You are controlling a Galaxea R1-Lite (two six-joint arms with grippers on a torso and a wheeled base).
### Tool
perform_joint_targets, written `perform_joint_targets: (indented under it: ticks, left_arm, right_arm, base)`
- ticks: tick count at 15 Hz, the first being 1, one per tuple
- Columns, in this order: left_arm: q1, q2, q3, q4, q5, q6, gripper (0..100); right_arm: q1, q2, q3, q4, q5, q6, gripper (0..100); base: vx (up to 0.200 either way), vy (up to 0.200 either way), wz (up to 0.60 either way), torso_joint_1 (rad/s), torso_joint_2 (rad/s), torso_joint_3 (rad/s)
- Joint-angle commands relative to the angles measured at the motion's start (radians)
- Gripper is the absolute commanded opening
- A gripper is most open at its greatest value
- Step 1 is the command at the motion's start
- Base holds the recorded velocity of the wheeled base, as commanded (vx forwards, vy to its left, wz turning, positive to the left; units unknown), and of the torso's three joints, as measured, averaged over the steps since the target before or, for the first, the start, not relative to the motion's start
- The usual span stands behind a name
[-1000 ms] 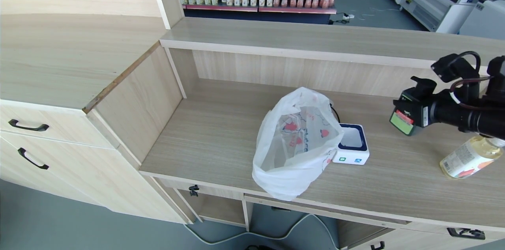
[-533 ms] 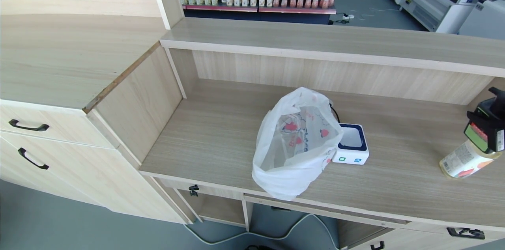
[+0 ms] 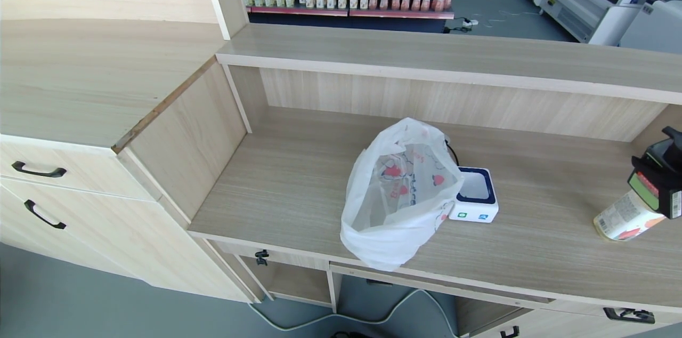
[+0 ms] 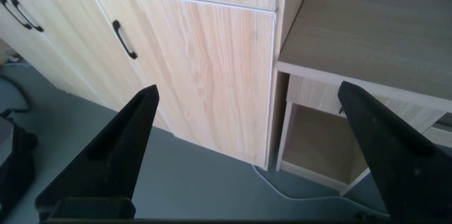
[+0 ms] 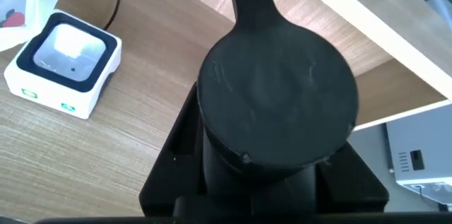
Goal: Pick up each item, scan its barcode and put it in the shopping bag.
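The top of the bottle [image 3: 620, 219] is hidden from you behind the right gripper [image 3: 656, 186], itself cut off at the edge.

No legible text on the bottle [image 3: 620, 219], the shopping bag [image 3: 394, 204] or the scanner [image 3: 474, 204], only blurred print.

Scanner [image 3: 474, 195]: head above, right wrist close
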Motion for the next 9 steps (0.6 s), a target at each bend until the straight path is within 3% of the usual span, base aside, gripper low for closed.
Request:
perform_joint_targets:
  ticks: [1, 2, 7, 9]
  left_arm:
    - [-0.002, 0.0, 0.0, 0.0, 0.0, 0.0, 100]
    - [0.0, 0.0, 0.0, 0.0, 0.0, 0.0, 100]
    - [0.0, 0.0, 0.0, 0.0, 0.0, 0.0, 100]
    - [-0.002, 0.0, 0.0, 0.0, 0.0, 0.0, 100]
  right_arm:
    - [-0.004, -0.054, 0.005, 0.028, -0.001, 0.021, 0]
    - [-0.003, -0.097, 0.0, 0.115, -0.002, 0.041, 0]
    - [-0.003, -0.004, -0.048, 0.111, -0.002, 0.151, 0]
    - [-0.003, 0.065, -0.054, 0.051, -0.002, 0.176, 0]
  base:
    - [0.0, 0.0, 0.0, 0.0, 0.0, 0.0]
    - [0.0, 0.0, 0.0, 0.0, 0.0, 0.0]
    - [0.0, 0.0, 0.0, 0.0, 0.0, 0.0]
    - [0.0, 0.0, 0.0, 0.0, 0.0, 0.0]
